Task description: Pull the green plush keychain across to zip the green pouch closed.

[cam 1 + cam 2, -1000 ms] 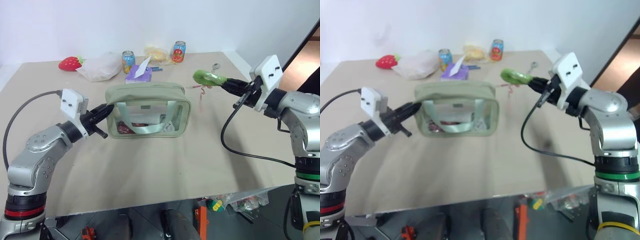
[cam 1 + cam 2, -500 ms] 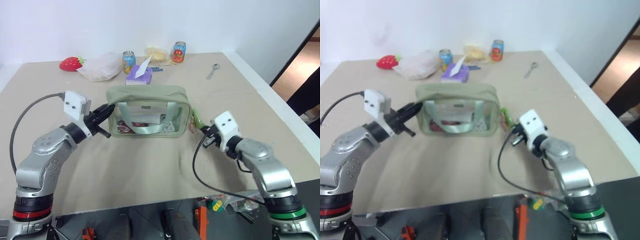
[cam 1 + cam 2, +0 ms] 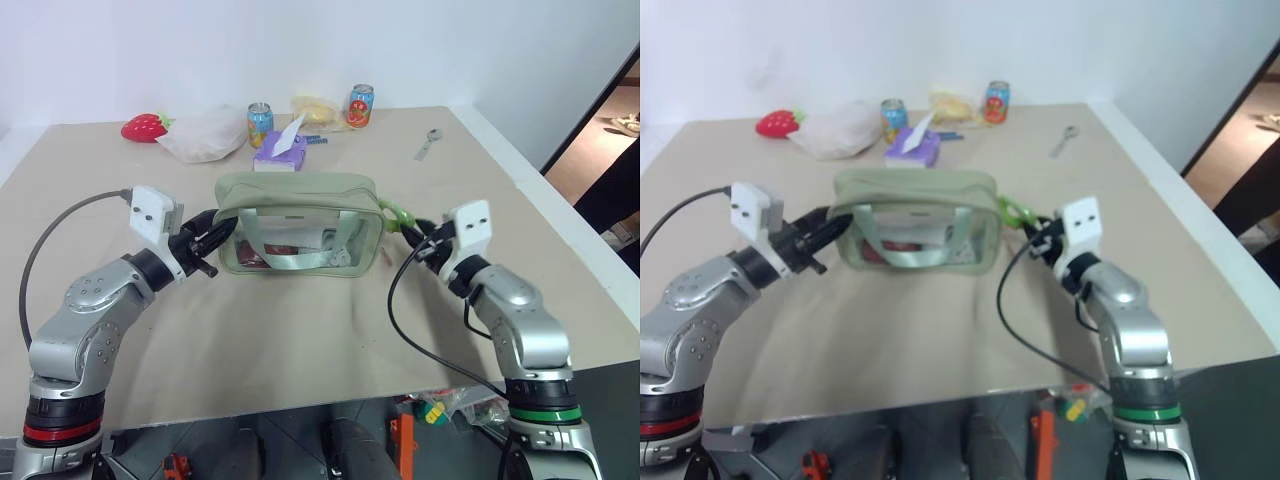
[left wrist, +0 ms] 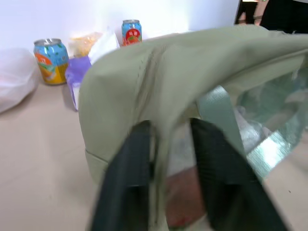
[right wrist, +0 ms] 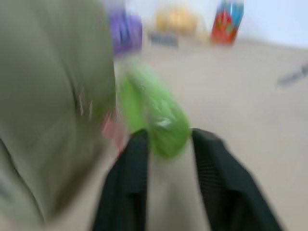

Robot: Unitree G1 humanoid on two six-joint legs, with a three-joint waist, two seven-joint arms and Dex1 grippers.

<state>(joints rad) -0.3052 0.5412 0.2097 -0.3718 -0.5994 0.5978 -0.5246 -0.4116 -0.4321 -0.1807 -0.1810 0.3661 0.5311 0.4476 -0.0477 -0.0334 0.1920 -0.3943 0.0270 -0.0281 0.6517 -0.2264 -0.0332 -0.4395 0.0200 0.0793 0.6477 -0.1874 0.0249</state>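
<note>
The green plush keychain (image 3: 396, 213) hangs at the right end of the green pouch (image 3: 298, 222), just beside the top corner. Your right hand (image 3: 422, 243) has its two fingers (image 5: 126, 183) spread on either side of the fuzzy ring — they are not squeezing it, and I cannot tell if they touch it. With the keychain at that end and the top looking flat and shut, the zip seems pulled all the way across, so I think the pulling is done and only letting go and backing off is left.

Your left hand (image 3: 207, 243) is at the pouch's other end. Its fingers (image 4: 129, 163) sit a little apart on either side of the fabric edge, loosely around it, not pinching hard.

The pouch sits near the middle of the counter (image 3: 300, 330). The front edge has lots of bare room, and so does the right edge. Along the far edge sit a purple tissue box (image 3: 278, 147), two cans (image 3: 258, 122), a white plastic bag (image 3: 203, 135) and a toy strawberry (image 3: 144, 127) — all well apart from your hands.
</note>
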